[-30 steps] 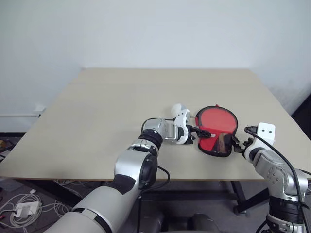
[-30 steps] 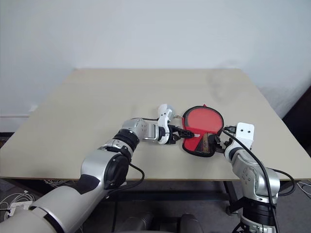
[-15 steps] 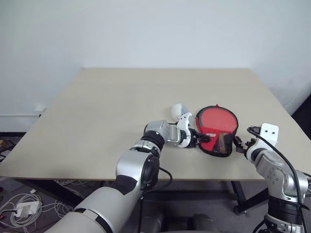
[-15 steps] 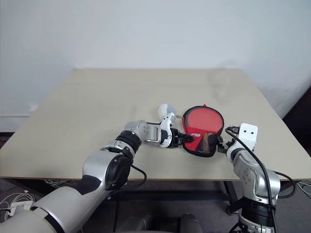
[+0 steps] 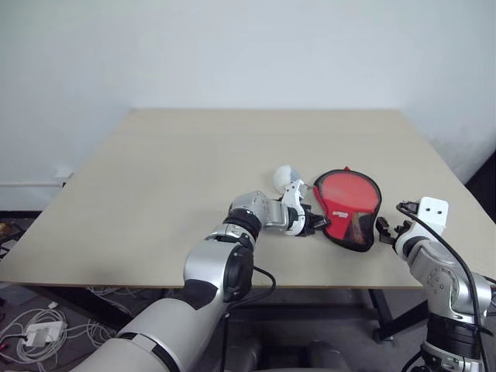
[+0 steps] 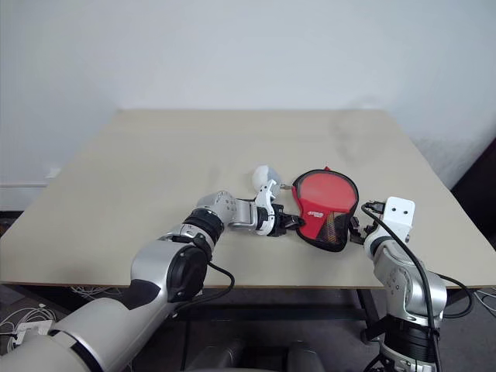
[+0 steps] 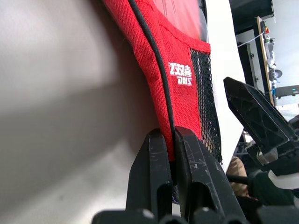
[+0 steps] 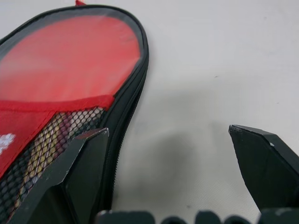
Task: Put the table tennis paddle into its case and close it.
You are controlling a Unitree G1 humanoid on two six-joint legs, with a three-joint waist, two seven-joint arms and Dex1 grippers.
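The case (image 5: 346, 200) lies flat near the table's front right, red front up, with a black mesh pocket (image 8: 44, 140) and a small white logo (image 7: 180, 73). A light wooden shape shows behind the mesh; it looks like the table tennis paddle's handle, and the paddle's red blade shows through the case's clear window. My left gripper (image 7: 173, 136) is shut on the case's near left edge, pinching the red fabric and black trim. My right gripper (image 8: 175, 140) stands open just right of the case's near end, one finger (image 8: 86, 156) over the mesh edge and nothing between the fingers.
The beige table (image 5: 194, 167) stretches bare to the left and behind the case, but for a rounded white and grey-blue object just left of the case. Its front edge (image 5: 325, 285) runs close below both grippers. A white wall stands behind. Cables and a power strip (image 5: 37, 333) lie on the floor at the left.
My left gripper has gone from open to shut on the case's edge. The case's near end has shifted a little to the right. The right gripper has stayed open and almost in place.
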